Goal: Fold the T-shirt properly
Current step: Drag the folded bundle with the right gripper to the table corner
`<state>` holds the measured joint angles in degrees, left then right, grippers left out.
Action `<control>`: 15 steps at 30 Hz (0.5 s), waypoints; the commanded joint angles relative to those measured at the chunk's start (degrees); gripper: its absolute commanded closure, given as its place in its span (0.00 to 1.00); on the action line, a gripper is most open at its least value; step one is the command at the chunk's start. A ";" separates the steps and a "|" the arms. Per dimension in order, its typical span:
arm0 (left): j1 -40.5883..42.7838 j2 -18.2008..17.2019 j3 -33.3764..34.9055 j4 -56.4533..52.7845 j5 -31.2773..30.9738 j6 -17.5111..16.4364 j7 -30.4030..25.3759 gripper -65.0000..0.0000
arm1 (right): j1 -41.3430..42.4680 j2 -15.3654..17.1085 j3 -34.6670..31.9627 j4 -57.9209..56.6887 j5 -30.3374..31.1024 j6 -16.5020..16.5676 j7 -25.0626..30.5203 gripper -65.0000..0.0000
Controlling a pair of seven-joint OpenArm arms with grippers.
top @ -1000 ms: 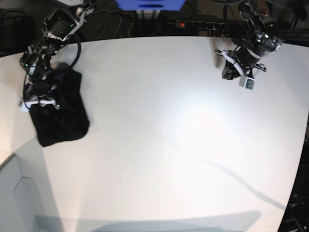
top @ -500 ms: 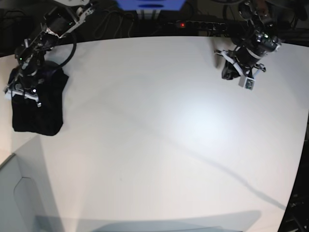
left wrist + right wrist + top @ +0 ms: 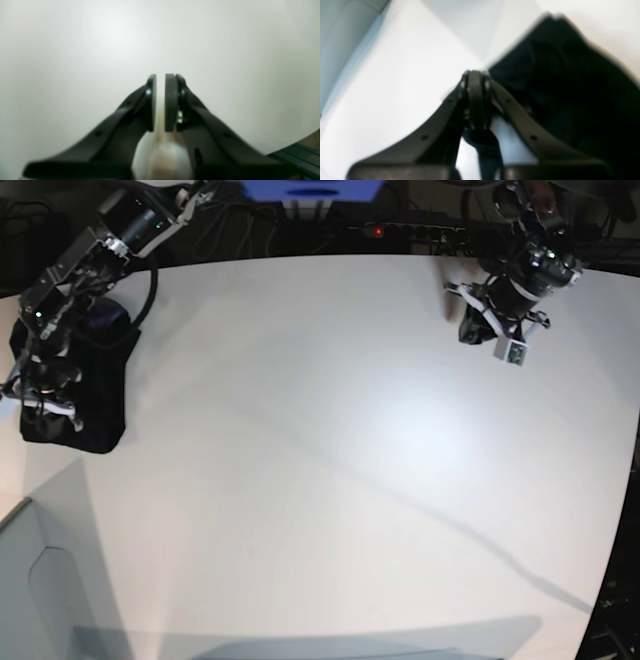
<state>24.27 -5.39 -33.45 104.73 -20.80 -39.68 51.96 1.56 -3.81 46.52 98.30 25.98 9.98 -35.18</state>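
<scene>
T-shirt [image 3: 88,395]: black, bunched at table [image 3: 340,460] far-left edge.
Right gripper [image 3: 475,100]: closed, empty, beside T-shirt.
Left gripper [image 3: 160,102]: narrow gap, empty, well apart.

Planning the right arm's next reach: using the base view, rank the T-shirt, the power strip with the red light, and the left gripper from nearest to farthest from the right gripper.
1. T-shirt: at the table's left edge, directly under the right gripper.
2. Power strip: behind the table's far edge, toward the right.
3. Left gripper: far-right corner of the table.

matt black cloth t-shirt [image 3: 95,395]
</scene>
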 commanded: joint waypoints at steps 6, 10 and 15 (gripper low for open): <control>-0.05 -0.55 -0.35 1.25 -0.79 -0.32 -1.11 0.90 | -5.56 0.52 0.29 12.51 0.88 0.18 1.82 1.00; 0.12 -0.46 -2.46 1.34 -0.79 -0.32 -1.11 0.90 | -12.33 2.98 0.38 14.62 0.88 0.18 1.90 1.00; 1.79 -0.46 -9.58 1.34 -0.79 -0.32 -1.02 0.90 | -21.39 4.91 3.90 14.01 0.79 0.26 1.90 1.00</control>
<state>25.67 -5.17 -42.74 105.06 -21.04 -39.90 51.79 -19.99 0.34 50.26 111.31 26.13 10.04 -34.79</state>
